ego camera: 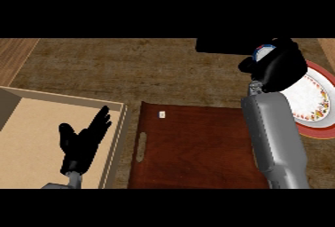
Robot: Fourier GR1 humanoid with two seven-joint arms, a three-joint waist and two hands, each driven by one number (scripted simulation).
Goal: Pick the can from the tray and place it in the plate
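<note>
My right hand (278,64) is curled round the can (263,49), whose blue, white and red top peeks out above the fingers at the upper right. Hand and can hover at the left edge of the white plate (313,101) with its red rim and patterned border. The dark brown wooden tray (196,150) lies lower centre with a small white item on it, partly covered by my right forearm. At the lower left my left hand (82,142) rests open, fingers up.
A shallow tan box (39,133) with raised walls fills the lower left, under my left hand. A black object (226,45) sits at the top edge beside the can. The counter top (131,71) is mottled brown.
</note>
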